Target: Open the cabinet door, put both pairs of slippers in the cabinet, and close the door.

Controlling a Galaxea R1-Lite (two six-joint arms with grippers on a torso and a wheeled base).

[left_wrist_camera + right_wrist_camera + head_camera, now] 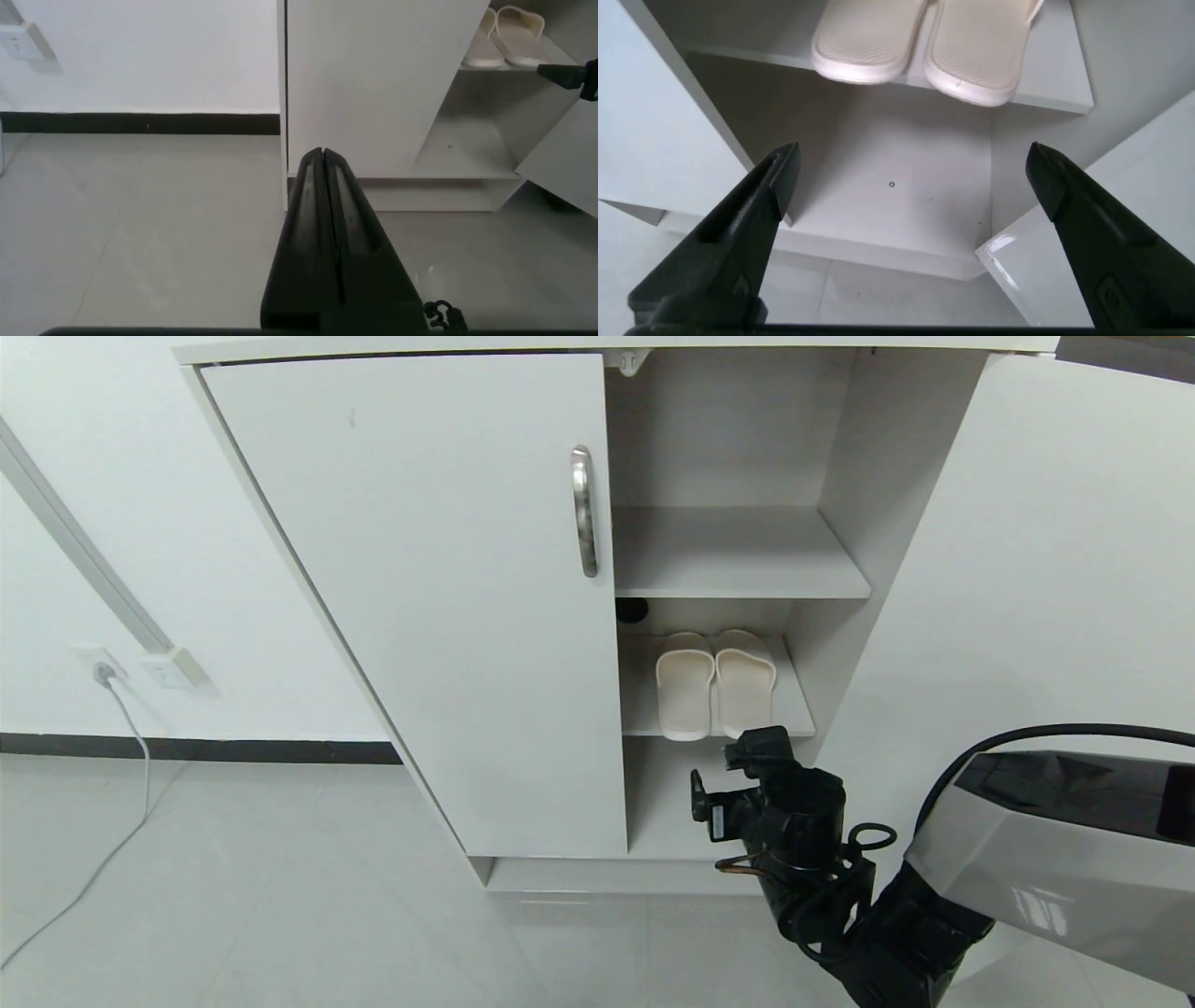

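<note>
A pair of cream slippers [714, 683] lies side by side on the middle shelf [794, 714] of the white cabinet, soles down in the right wrist view [924, 42]. The right door [1046, 569] stands swung open; the left door [420, 597] with its metal handle [583, 509] is shut. My right gripper [726, 770] hangs open just below and in front of the slippers' shelf, facing the bare bottom compartment [896, 196], with nothing between its fingers [738, 243]. My left gripper [322, 157] is shut and empty, low over the floor left of the cabinet.
The top shelf [738, 555] is bare. A small dark round thing [632, 609] sits at the back of the middle shelf. A wall socket [101, 667] with a grey cable [121, 831] is at the far left. Grey tiled floor [280, 896] spreads before the cabinet.
</note>
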